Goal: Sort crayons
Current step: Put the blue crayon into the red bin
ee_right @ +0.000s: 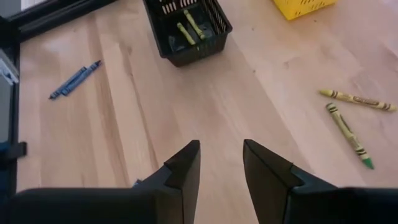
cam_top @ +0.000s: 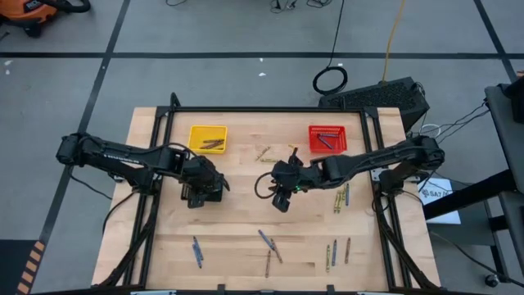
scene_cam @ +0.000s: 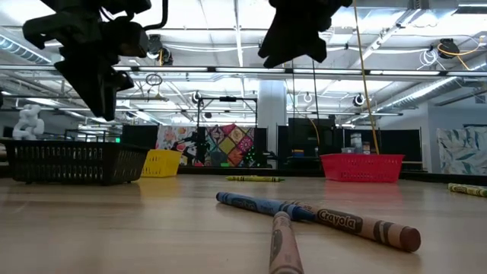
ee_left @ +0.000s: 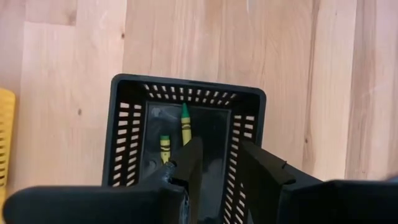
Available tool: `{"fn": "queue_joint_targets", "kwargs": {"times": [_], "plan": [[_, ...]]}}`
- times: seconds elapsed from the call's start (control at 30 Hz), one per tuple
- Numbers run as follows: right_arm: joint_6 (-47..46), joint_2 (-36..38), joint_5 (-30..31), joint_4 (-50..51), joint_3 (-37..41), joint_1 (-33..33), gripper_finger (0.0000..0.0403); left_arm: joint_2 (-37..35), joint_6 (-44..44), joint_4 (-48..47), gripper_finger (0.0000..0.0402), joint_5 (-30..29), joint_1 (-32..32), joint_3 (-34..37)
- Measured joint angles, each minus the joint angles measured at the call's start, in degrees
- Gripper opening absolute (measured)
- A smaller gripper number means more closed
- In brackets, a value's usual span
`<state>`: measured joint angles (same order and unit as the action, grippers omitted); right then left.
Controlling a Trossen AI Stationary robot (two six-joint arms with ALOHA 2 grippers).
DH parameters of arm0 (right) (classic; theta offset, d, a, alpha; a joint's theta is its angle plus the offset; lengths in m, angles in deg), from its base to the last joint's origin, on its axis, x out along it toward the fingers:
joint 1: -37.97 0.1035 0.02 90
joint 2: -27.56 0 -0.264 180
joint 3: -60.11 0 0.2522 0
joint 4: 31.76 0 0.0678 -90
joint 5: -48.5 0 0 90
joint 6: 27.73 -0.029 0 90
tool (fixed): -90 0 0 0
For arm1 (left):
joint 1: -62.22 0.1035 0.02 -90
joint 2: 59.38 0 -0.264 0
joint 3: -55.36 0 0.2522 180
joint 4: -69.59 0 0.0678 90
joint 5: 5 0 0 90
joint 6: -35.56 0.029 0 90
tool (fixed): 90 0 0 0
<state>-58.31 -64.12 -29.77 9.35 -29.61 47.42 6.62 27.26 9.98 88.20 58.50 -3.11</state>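
Observation:
My left gripper (cam_top: pixel 203 185) hangs open over a black mesh basket (ee_left: pixel 186 93), pointing steeply down, with nothing between its fingers (ee_left: pixel 189 155). Two yellow-green crayons (ee_left: pixel 185 124) lie on the floor of that basket. My right gripper (cam_top: pixel 275 182) hovers open and empty above bare wood at mid-table (ee_right: pixel 221 146). Brown crayons lie in a yellow basket (cam_top: pixel 207 138), and blue ones in a red basket (cam_top: pixel 327 138). Loose crayons rest flat on the table: two yellow-green (ee_right: pixel 348 132) at the far middle, more (cam_top: pixel 340 197) at the right, and blue and brown ones (cam_top: pixel 266 240) near the front edge.
The black basket (cam_top: pixel 205 193) stands left of centre, beneath the left gripper. A blue crayon (ee_right: pixel 74 78) lies toward the near left. A black frame rail (cam_top: pixel 270 109) runs along the table's far edge.

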Motion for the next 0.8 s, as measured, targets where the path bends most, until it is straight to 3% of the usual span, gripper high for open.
{"fn": "queue_joint_targets", "kwargs": {"times": [0.33, 0.8], "plan": [[-7.50, -1.78, -2.86, -2.35, 0.00, 0.16, 0.0109, 0.00, -0.26, 1.08, 0.0103, -3.79, 0.00, 0.00], [-13.31, -7.37, -6.09, -7.09, 0.02, 1.55, 0.0109, 0.00, -0.43, 3.48, 0.0103, -4.15, 0.00, -0.02]]}}
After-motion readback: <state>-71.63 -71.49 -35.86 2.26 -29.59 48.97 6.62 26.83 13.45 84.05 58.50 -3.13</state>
